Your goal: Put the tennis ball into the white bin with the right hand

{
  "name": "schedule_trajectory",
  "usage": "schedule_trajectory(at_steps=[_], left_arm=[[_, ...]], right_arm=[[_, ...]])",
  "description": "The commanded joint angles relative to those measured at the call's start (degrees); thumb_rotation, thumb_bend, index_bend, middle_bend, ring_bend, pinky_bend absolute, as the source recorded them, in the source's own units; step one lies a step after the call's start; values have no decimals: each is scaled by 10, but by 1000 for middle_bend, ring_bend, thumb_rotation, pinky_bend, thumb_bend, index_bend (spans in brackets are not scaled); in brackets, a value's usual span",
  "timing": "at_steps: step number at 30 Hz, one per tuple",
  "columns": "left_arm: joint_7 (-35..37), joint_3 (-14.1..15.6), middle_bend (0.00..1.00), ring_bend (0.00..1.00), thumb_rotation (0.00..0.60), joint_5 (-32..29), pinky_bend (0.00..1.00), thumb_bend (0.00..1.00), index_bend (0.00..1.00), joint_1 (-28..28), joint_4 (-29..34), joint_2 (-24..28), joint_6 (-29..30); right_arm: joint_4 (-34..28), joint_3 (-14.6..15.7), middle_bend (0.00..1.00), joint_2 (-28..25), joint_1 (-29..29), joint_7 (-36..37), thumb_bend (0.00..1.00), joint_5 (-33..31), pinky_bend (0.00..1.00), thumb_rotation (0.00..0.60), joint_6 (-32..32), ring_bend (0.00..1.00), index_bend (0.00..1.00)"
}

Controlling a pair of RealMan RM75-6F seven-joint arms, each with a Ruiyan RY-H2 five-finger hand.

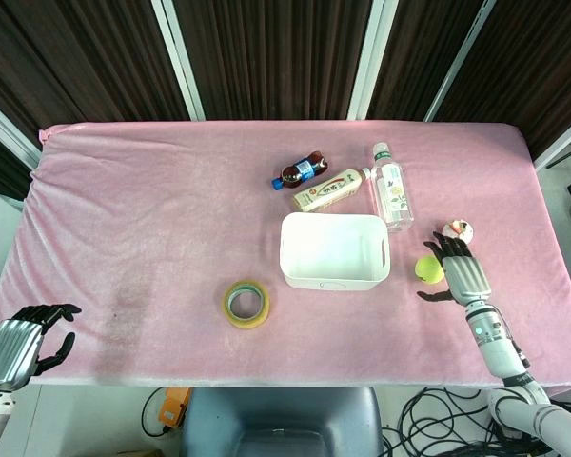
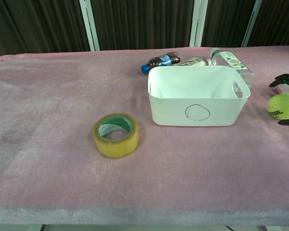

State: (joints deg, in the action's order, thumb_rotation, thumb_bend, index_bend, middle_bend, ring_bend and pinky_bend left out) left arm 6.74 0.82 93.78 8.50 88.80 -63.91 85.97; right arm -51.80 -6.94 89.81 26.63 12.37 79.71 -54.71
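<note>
My left hand (image 1: 24, 335) rests at the near left edge of the bench (image 1: 152, 209), fingers loosely curled and holding nothing; it has no part in this step. Next comes the tape roll (image 1: 246, 304), then the white bin (image 1: 334, 250), open side up, with three bottles (image 1: 392, 188) lying behind it. Just right of the bin sits the tennis ball (image 1: 428, 269), against my right hand (image 1: 462, 268), whose fingers are spread around it. I cannot tell whether they already press on it. I judge the grasp is the step in hand: I should close evenly around the ball's middle, lift straight up above the bin's rim, carry it left, and release over the center.
</note>
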Motion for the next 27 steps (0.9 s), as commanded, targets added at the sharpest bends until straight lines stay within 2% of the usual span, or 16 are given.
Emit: schedule_trajectory(at_steps=[1,11,15,17,21,25,27], left_arm=[[-1,0,468,405,600,0,428,440,378,0,1,0,0],[2,-1,471,405,600,0,430,440,378,0,2,2,-1],[2,0,471,405,600,-1,431,440,378,1,3,3,-3],[4,0,471,405,600,-1,431,440,377,0,3,3,-3],[7,-1,471,404,600,-3,431,439,378,-1,3,5,0],[9,-2,472,405,600,-3,431,440,378,-2,3,5,2],[11,-2,473,405,600,-5,431,440,378,-3,2,6,3]], right_arm=[[0,2,139,1,0,3,217,1,144,600,-2,104,278],[15,3,148,10,0,-11,223,-10,171,600,1,120,294],[39,-3,176,26,5,-26,264,-23,263,600,9,181,322],[57,-6,214,39,7,-32,309,-27,343,600,7,245,363],[116,-16,337,81,10,-50,461,-35,522,600,-11,427,534],[140,-20,412,99,10,-58,608,-39,613,600,-20,520,659],[166,-26,486,116,8,-72,789,-42,696,600,-36,590,790]])
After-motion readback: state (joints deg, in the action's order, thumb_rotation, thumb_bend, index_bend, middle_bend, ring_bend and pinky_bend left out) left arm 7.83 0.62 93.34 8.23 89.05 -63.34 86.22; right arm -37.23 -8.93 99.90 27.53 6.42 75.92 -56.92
